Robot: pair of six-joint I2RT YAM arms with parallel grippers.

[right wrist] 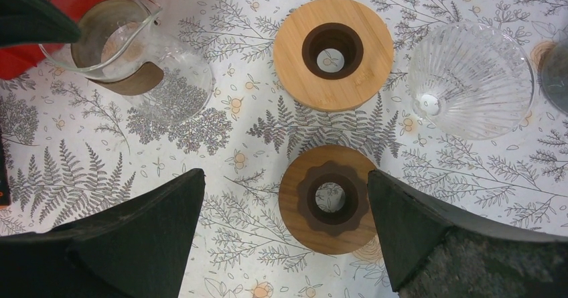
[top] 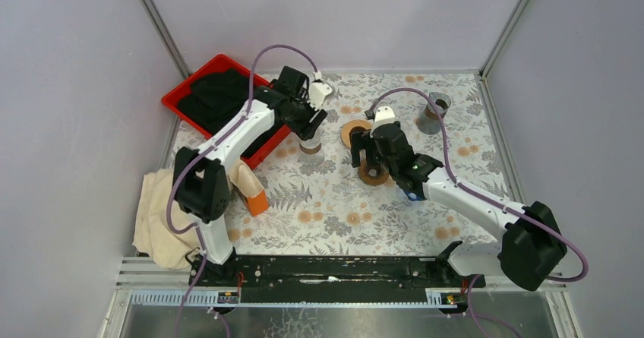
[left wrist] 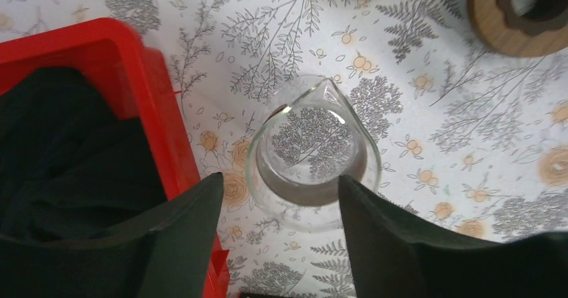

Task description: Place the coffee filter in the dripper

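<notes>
Glass, clear and finely ribbed: funnel-shaped dripper [right wrist: 469, 77] resting just right of the light bamboo ring [right wrist: 333, 53], apart from it, on the fern-and-flower printed tablecloth [right wrist: 221, 130]. Smooth, flat and round, that ring, with a dark collar around its centre hole. Just nearer than the ring, a darker walnut-toned disc [right wrist: 328, 199] with a scalloped dark insert, flat on the cloth between the wide-spread black fingers of the right gripper [right wrist: 281, 174], untouched by either. Left of the ring, a round-bellied clear glass carafe [left wrist: 311, 154] with pinched spout and a brown wooden band, upright; left gripper [left wrist: 280, 181] above it, matte fingers parted either side of its rim, contact impossible to judge. Farther left of the ring, glossy red plastic tray [left wrist: 151, 110] holding crumpled black fabric [left wrist: 60, 157]. Coffee filter not identifiable among these pieces.
</notes>
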